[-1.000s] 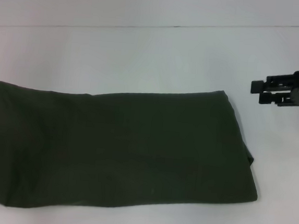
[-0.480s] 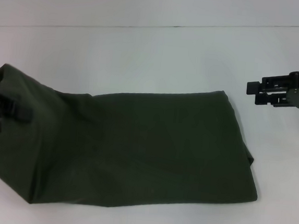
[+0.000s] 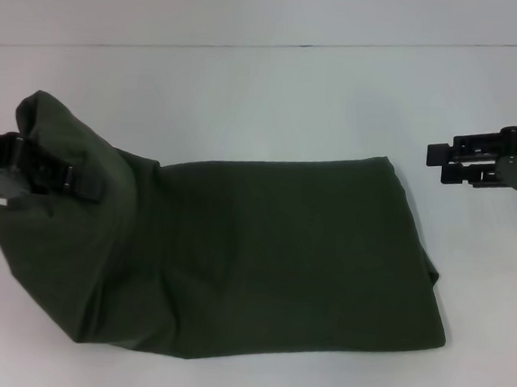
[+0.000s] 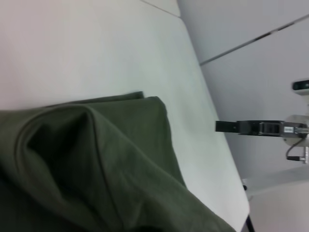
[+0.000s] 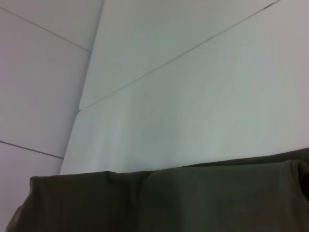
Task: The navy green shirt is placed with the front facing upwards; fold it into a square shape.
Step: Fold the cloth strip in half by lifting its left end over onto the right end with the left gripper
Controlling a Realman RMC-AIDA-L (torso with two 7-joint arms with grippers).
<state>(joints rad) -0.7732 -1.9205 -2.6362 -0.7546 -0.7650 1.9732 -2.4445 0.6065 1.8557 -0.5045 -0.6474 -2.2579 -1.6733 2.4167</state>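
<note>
The navy green shirt [image 3: 281, 250] lies on the white table as a long folded band, plain dark cloth facing up with no lettering showing. My left gripper [image 3: 83, 181] is shut on the band's left end and holds it raised off the table, bunched into a hump. The lifted fold covers the lower left of the left wrist view, shirt [image 4: 96, 159]. My right gripper [image 3: 441, 161] hovers open over bare table, just beyond the shirt's far right corner, touching nothing. It also shows in the left wrist view, right gripper [image 4: 222, 126]. The shirt's far edge [image 5: 193, 198] crosses the right wrist view.
The white table [image 3: 249, 93] stretches behind and to the right of the shirt. A dark seam line [image 3: 308, 46] runs across it at the back. The table's edge [image 4: 227, 159] shows in the left wrist view.
My left gripper has lifted the shirt's left end and carried it rightward and up; the flat left end is now a raised hump. The right gripper has barely moved.
</note>
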